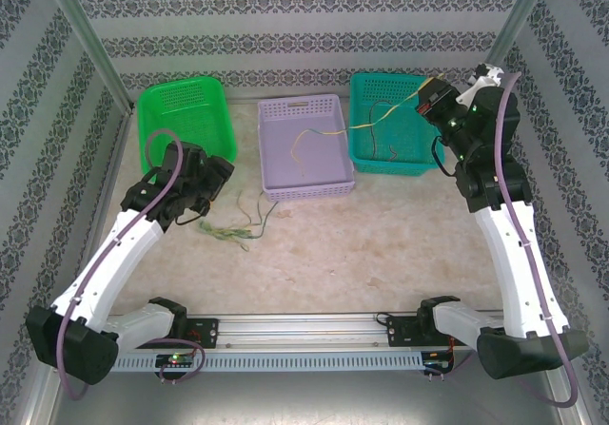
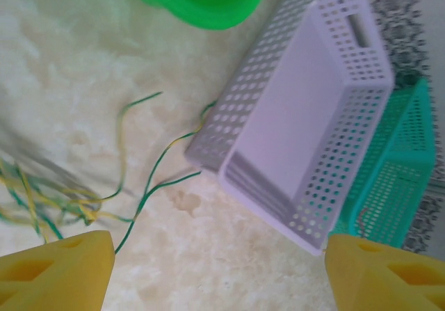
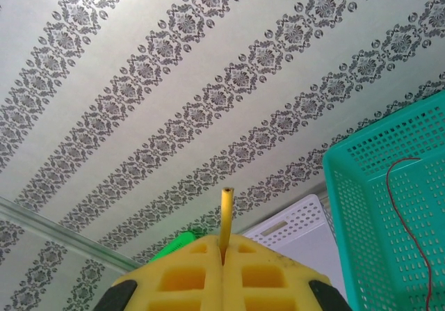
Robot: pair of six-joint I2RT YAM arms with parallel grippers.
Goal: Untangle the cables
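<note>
Separating step: your right gripper point(image 3: 224, 255) is clamped on one yellow cable point(image 3: 227, 210), raised over the teal basket point(image 3: 354, 213). Your left gripper point(image 2: 221, 276) hangs wide open above the tangle of cables point(image 2: 49, 203) on the table beside the purple basket point(image 2: 240, 113). Next you'd likely pinch the trailing part of the yellow cable with the left gripper. The overhead view shows the yellow cable trailing into the purple basket; the right wrist view adds a thin red wire point(image 3: 400, 213) in the teal one.

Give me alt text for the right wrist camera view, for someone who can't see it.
The yellow-padded right gripper is shut on a yellow cable, whose short end sticks up between the pads. To the right is a teal basket with a thin red wire inside. A lilac basket lies beyond, against a patterned wall.
</note>
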